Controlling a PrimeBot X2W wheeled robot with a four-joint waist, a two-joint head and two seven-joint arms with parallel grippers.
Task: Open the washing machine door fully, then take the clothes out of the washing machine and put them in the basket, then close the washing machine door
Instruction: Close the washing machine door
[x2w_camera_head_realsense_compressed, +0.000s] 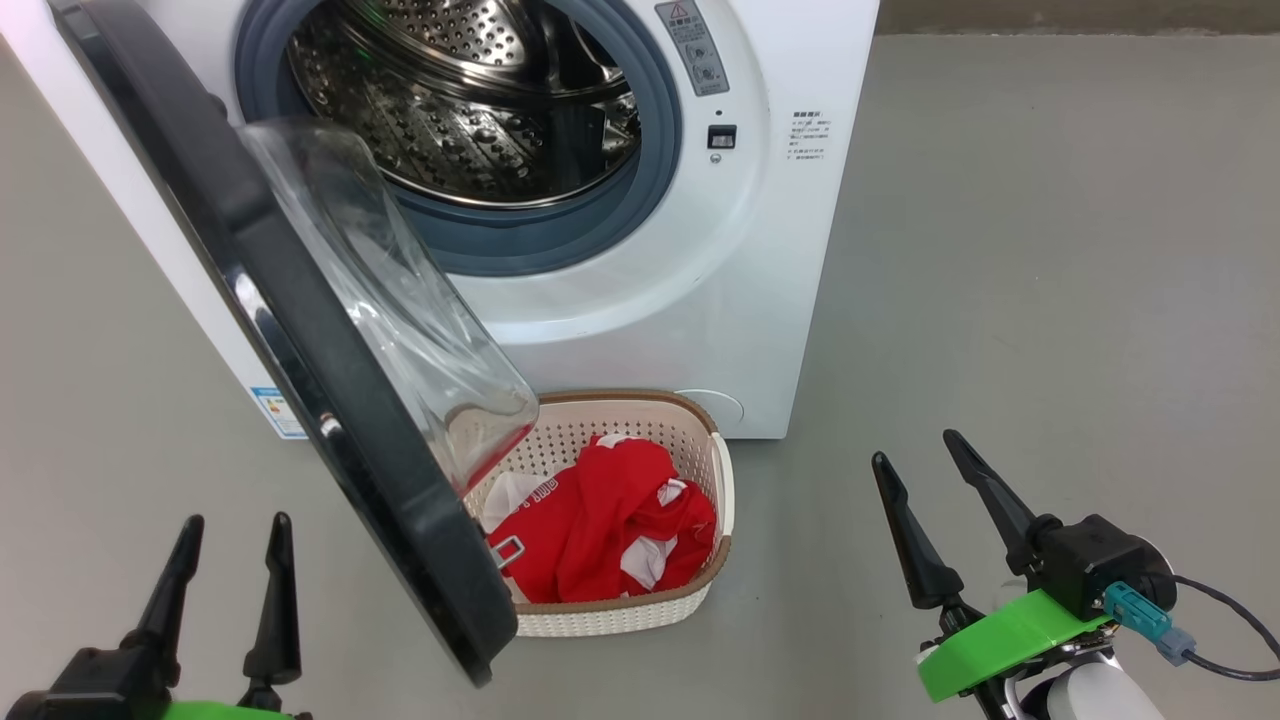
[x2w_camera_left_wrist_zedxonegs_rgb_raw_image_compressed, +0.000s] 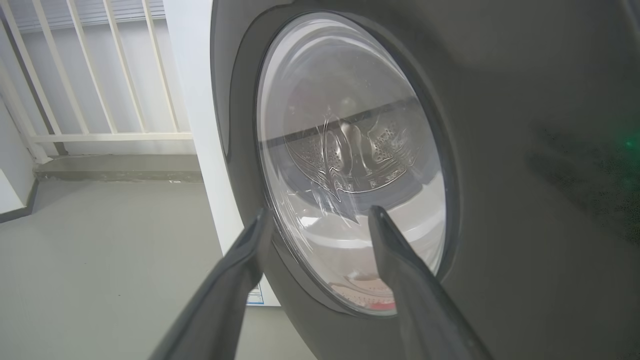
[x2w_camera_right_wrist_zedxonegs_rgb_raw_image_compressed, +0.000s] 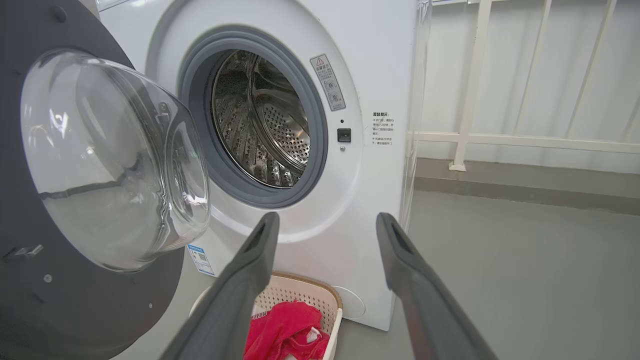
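The white washing machine (x2w_camera_head_realsense_compressed: 640, 300) stands with its steel drum (x2w_camera_head_realsense_compressed: 470, 100) bare. Its black-rimmed door (x2w_camera_head_realsense_compressed: 330, 400) is swung out toward me, glass bowl (x2w_camera_head_realsense_compressed: 400, 300) facing the drum. Red and white clothes (x2w_camera_head_realsense_compressed: 610, 520) lie in the cream basket (x2w_camera_head_realsense_compressed: 620, 610) on the floor in front of the washer, partly behind the door. My left gripper (x2w_camera_head_realsense_compressed: 235, 525) is open at the lower left, just outside the door; in the left wrist view its fingers (x2w_camera_left_wrist_zedxonegs_rgb_raw_image_compressed: 390, 240) straddle the door's outer face (x2w_camera_left_wrist_zedxonegs_rgb_raw_image_compressed: 500, 200). My right gripper (x2w_camera_head_realsense_compressed: 920, 450) is open and empty, right of the basket (x2w_camera_right_wrist_zedxonegs_rgb_raw_image_compressed: 310, 295).
Grey floor (x2w_camera_head_realsense_compressed: 1050, 300) spreads wide to the right of the washer. A white railing (x2w_camera_right_wrist_zedxonegs_rgb_raw_image_compressed: 525, 137) and wall run behind it. The door's lower edge (x2w_camera_head_realsense_compressed: 480, 640) hangs over the basket's left side.
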